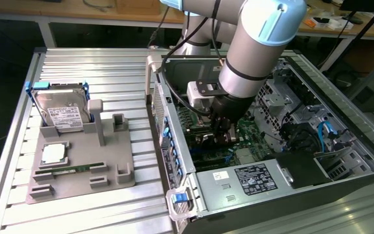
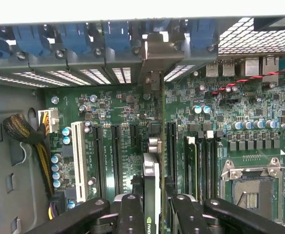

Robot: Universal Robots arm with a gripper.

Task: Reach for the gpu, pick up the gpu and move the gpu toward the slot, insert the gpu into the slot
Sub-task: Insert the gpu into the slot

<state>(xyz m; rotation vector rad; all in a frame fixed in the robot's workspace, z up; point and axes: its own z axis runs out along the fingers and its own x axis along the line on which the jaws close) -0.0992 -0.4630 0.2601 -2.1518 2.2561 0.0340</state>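
Note:
The gpu [image 2: 151, 170] stands edge-on over the green motherboard [image 2: 230, 122]. Its silver end bracket [image 2: 154, 53] lies against the case's rear wall, between the blue clips. My gripper [image 2: 154, 207] is shut on the card's upper edge, one black finger [image 2: 131, 212] on each side. In the exterior view the gripper [image 1: 223, 136] reaches down inside the open computer case [image 1: 174, 146], with the dark gpu [image 1: 208, 141] below it. The slot is hidden under the card; I cannot tell whether the card is seated in it.
Black card connectors [image 2: 115, 156] and a white one [image 2: 79, 161] flank the card. The silver CPU socket [image 2: 252, 185] and a cable bundle [image 2: 25, 131] lie further out. Outside the case, a grey fixture [image 1: 76, 165] holds a hard drive [image 1: 60, 109] and a memory stick [image 1: 70, 169].

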